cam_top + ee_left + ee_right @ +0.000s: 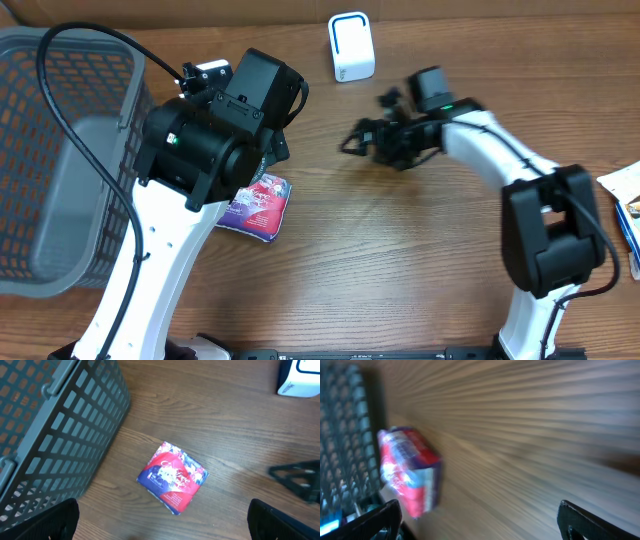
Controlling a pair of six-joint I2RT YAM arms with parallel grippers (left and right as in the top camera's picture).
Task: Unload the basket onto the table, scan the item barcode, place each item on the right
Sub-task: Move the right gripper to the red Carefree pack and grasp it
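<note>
Likely light, soft, slippery: pinch packet (pixel 173 477) across opposite edges; left end effector (pixel 164 529), right end effector (pixel 480 525) spread, empty.

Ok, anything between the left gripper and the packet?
Nothing visible. The left gripper hangs open above the packet, which lies alone on the table; the basket stands off to one side.

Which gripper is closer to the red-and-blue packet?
The right gripper: it is low over the table, while the left hovers high above the packet by the basket. The right gripper is off to the side, toward the white box.
</note>
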